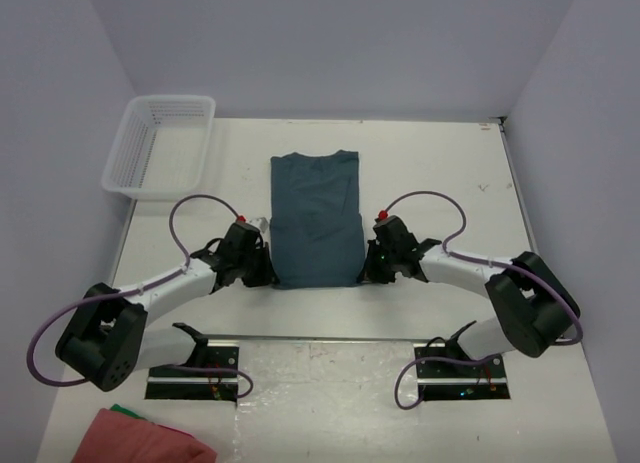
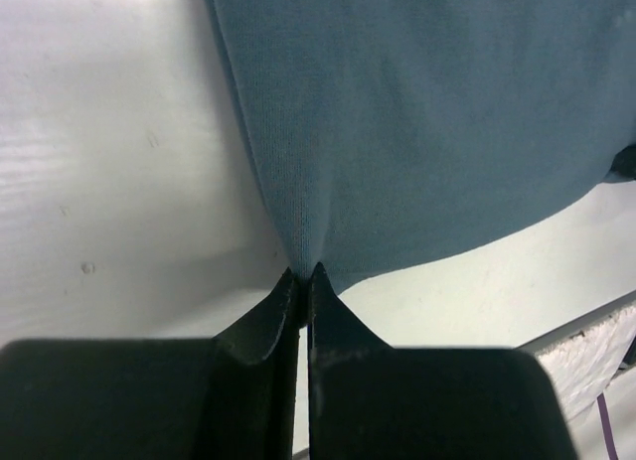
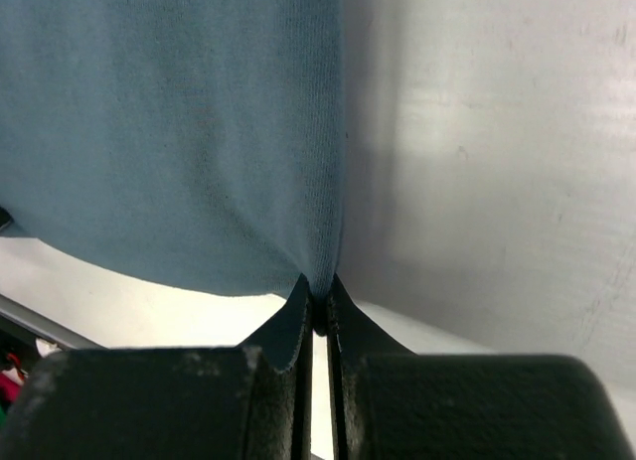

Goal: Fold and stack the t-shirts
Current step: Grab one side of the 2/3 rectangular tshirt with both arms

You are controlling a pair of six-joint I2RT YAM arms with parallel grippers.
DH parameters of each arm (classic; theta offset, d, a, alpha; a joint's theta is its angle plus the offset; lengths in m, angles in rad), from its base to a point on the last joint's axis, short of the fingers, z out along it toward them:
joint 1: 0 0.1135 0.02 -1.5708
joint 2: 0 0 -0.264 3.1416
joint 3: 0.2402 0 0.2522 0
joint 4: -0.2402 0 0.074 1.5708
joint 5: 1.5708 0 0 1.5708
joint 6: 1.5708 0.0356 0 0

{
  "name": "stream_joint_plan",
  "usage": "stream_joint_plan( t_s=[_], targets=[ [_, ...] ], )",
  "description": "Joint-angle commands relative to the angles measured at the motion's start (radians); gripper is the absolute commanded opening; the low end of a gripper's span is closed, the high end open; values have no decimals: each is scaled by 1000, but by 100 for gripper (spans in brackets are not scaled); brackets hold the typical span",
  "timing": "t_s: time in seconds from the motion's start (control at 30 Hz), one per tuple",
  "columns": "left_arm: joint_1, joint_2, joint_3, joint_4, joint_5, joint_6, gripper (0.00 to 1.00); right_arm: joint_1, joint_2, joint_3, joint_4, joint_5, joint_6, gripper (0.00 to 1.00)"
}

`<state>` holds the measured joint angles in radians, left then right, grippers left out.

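T-shirt (image 1: pixel 317 213): narrow strip, long axis near–far, lying far of both grippers. Left gripper (image 2: pixel 303 277) pinches its near-left corner; right gripper (image 3: pixel 318 289) its near-right corner.

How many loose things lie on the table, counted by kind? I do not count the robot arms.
Teal t-shirt: 1
White plastic basket: 1
Pink-red cloth: 1
Green cloth: 1
Total: 4
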<state>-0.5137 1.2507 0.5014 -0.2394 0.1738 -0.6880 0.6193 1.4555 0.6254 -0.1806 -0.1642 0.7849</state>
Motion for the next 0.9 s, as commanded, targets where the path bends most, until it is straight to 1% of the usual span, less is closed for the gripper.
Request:
stream_joint_plan(
  t_s=[0.0,0.17,0.3,0.63,0.87],
  targets=[
    [-32,-62,-12,-75,-22,-22,0,29,-41,-38,-102,100,33,0],
    [-92,-132,-40,-110,-54,-67,0,86,-72,-52,-131,150,66,0],
    [-140,-180,-61,-129,-68,-105,0,118,-107,-72,-146,163,93,0],
    [-181,-324,-90,-227,-97,-145,0,189,-187,-130,-171,201,165,0],
    [-209,-382,-104,-262,-92,-174,0,240,-233,-148,-200,224,204,0]
  ],
)
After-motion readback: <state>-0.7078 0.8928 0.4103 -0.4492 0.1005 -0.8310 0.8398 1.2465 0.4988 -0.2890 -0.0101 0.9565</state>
